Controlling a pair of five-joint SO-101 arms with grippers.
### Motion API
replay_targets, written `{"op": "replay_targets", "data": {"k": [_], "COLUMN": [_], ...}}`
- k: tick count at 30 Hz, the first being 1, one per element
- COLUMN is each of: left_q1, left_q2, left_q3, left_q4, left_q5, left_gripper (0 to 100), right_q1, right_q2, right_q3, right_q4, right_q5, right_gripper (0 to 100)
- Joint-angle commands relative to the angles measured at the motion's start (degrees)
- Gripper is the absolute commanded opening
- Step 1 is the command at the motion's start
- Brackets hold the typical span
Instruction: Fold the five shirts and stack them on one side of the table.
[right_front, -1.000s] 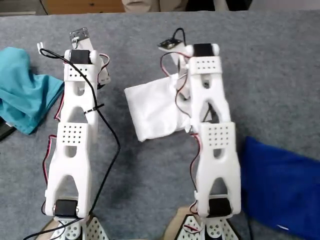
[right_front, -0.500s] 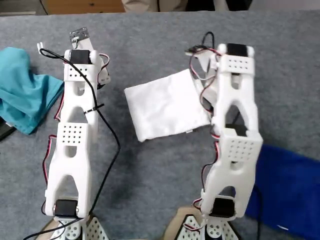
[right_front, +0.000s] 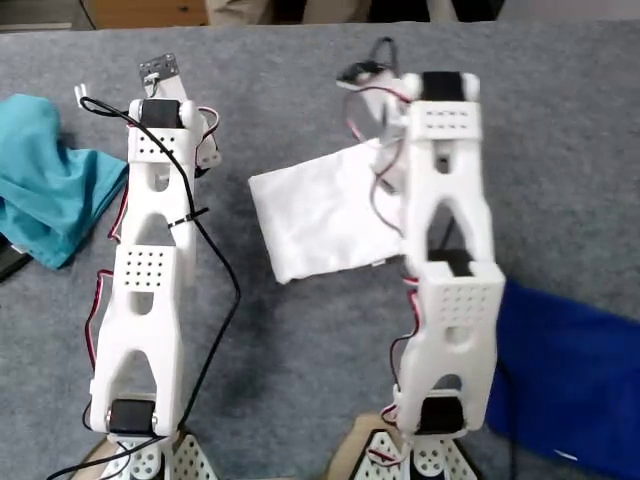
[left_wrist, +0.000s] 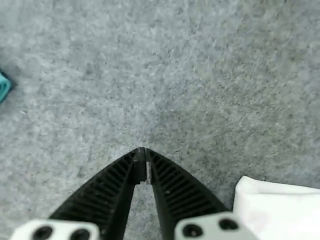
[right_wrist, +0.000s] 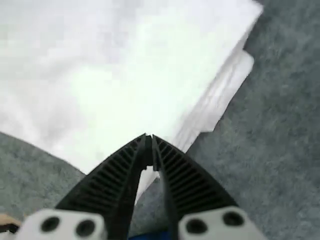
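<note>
High view has the right arm (right_front: 445, 200) covering one edge of the white shirt (right_front: 320, 215); both jaws closed

Grey felt table (right_front: 300, 60), wood furn. (right_front: 160, 12) behind

The right arm (right_front: 447, 210) hides the right edge of the white shirt (right_front: 320, 215); the blue shirt (right_front: 570, 370) and teal shirt (right_front: 50, 190) are cut off.

Wooden cabinet (right_front: 160, 12) past far edge of grey mat (right_front: 270, 90); dark flat object (right_front: 8, 262) at left edge, partly hidden
</note>
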Motion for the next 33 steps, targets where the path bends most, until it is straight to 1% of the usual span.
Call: {"op": "replay_targets", "data": {"k": [1,6,11,15,17,21,23,25,28,30,33], "left_q1": [0.6,1.2,2.2,2.7,3.3,4.3,4.7,5.4,6.8,8.3,10.3], "left_q2": [-0.7,-0.7,0.5,1.5,1.5,0.8,-1.9,-4.8,-6.8,-6.6,-7.7], "left_q3": [-2.3,-2.2,-2.3,-2.5,-2.5,-2.7,-2.7,-2.6,-2.1,-0.2,3.7], "left_q4": [-0.4,-0.3,-0.2,-0.2,-0.2,0.7,1.5,2.2,2.4,2.4,2.4], "left_q5": [-0.5,-0.5,-0.6,-1.1,-2.5,-3.0,-3.0,-3.0,-2.7,-2.7,-2.8], "left_gripper": [2,2,2,2,2,2,2,2,2,2,2], "right_q1": [-3.0,-2.1,0.7,1.3,1.2,0.6,0.2,0.6,0.2,0.1,0.6], "right_q2": [1.7,12.2,21.8,26.2,26.9,26.8,26.8,26.7,25.3,23.2,16.4], "right_q3": [-5.3,-10.7,-19.6,-27.2,-30.6,-38.9,-44.7,-47.6,-46.5,-42.5,-34.2], "right_q4": [-4.7,-9.9,-10.0,-9.8,-8.0,-1.1,3.0,3.3,3.3,3.3,3.3], "right_q5": [-1.9,-3.9,-3.9,-3.9,-3.8,-3.7,-3.6,-3.8,-3.9,-4.0,-6.6], "right_gripper": [0.5,0.5,0.5,0.5,0.5,0.5,0.5,0.5,0.5,0.5,0.5]}}
